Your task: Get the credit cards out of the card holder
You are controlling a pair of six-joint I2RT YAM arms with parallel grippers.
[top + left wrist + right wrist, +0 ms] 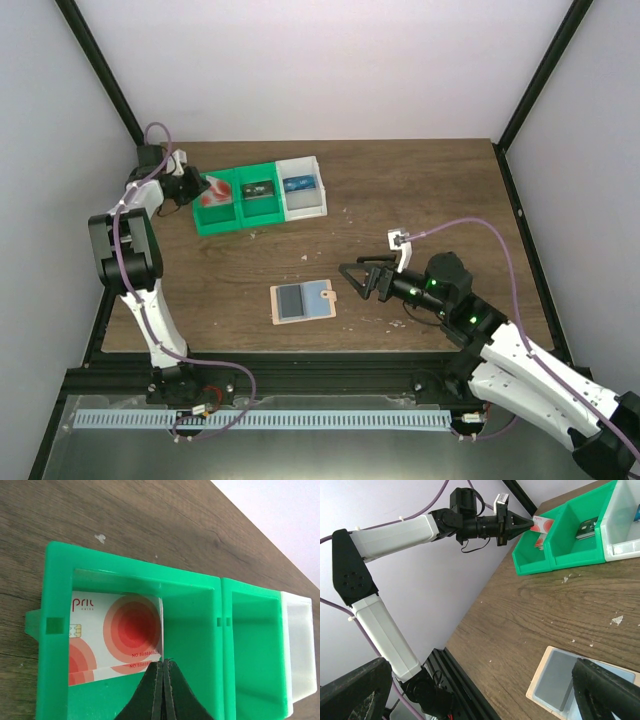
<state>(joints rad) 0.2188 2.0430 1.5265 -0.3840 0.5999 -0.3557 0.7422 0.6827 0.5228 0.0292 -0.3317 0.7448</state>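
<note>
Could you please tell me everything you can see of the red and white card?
The red and white card is a thin, glossy plastic rectangle: white, printed with red concentric rings, a small gold chip, red lettering and a row of digits. The shut left pincer pinches one edge, holding it in the leftmost compartment of the green tray. Whether it touches the tray floor I cannot tell.

Reached far back-left with left arm, gripper (pixel 163 662) pinched shut on card (pixel 120 635); held right arm raised, gripper (pixel 351 282) spread wide.
</note>
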